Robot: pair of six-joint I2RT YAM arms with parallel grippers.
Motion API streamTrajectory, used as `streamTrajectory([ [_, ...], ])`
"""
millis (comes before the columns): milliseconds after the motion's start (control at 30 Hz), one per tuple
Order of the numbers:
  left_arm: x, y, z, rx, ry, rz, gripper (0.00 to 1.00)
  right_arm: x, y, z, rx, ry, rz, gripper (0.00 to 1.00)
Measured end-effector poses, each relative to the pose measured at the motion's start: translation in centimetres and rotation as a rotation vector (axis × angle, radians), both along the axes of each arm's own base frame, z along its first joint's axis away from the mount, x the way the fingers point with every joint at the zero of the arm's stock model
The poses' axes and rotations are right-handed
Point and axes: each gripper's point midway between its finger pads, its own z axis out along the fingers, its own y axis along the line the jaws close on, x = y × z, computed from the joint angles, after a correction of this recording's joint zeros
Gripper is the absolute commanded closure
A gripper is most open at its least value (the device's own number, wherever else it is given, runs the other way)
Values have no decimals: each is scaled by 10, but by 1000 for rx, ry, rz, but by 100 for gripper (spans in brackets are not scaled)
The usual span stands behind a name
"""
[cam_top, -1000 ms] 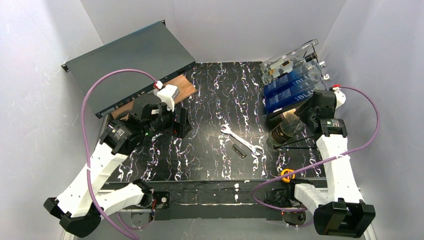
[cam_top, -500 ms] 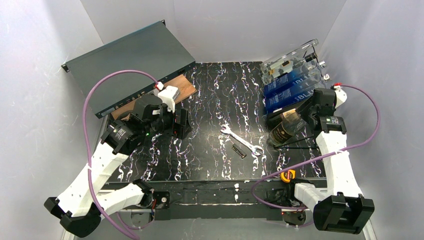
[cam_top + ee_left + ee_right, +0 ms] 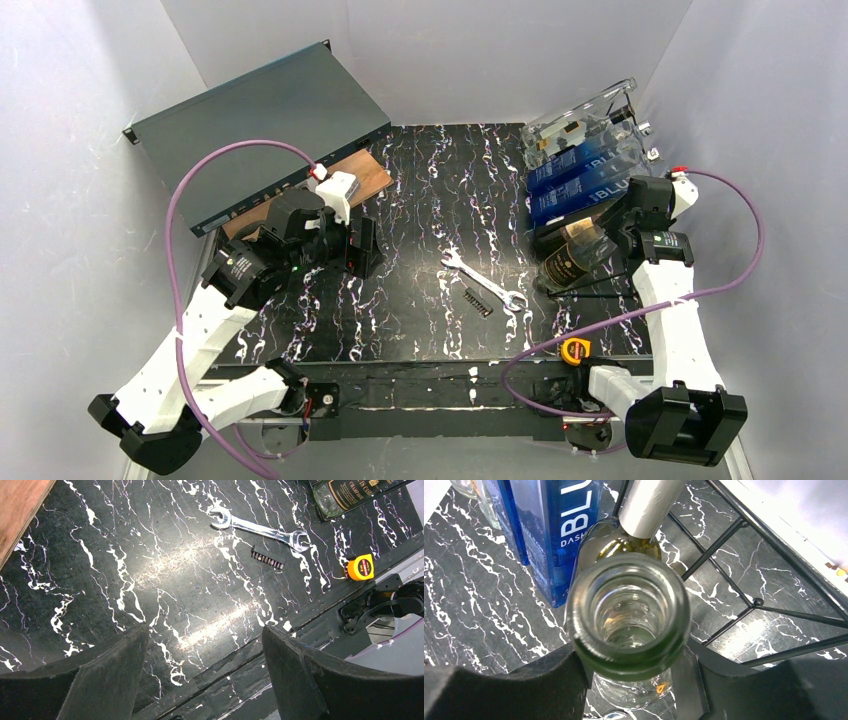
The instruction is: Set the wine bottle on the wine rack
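The wine bottle [image 3: 568,260], green glass with a dark label, hangs tilted at the right side of the table, its base toward the middle. My right gripper [image 3: 616,232] is shut on its neck. In the right wrist view the bottle's open mouth [image 3: 631,612] sits between my fingers [image 3: 561,680], and my right gripper [image 3: 634,672] is closed round it. The black wire wine rack [image 3: 754,601] lies just beyond and below; in the top view its wire [image 3: 600,296] shows beside the bottle. My left gripper [image 3: 365,248] is open and empty over the table's left side; it also shows in the left wrist view [image 3: 205,630].
Two blue bottles [image 3: 580,178] and a foil-necked bottle [image 3: 649,502] lie on the rack. A wrench [image 3: 483,281], a bit holder [image 3: 478,302] and a yellow tape measure [image 3: 572,350] lie on the table. A dark grey metal case [image 3: 260,125] and a wooden board [image 3: 365,180] are at back left.
My right gripper and the bottle have shifted slightly toward the rack. The left arm has barely moved.
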Motion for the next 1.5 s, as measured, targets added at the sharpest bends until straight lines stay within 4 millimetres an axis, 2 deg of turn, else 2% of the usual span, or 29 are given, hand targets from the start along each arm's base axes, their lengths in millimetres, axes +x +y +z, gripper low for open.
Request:
streamTrajectory([
  [333, 0, 0, 0, 0, 0, 0, 18, -1, -9, -1, -41, 17, -20, 46],
  [767, 0, 0, 0, 0, 0, 0, 18, -1, -13, -2, -59, 24, -29, 40],
  [1167, -2, 1, -5, 7, 8, -1, 18, -13, -25, -6, -135, 84, -49, 30],
  [1367, -1, 1, -5, 8, 6, -2, 19, -20, -28, -10, -155, 123, -47, 13],
  [1500, -2, 2, -4, 8, 3, -3, 18, -26, -29, -14, -160, 154, -40, 9],
])
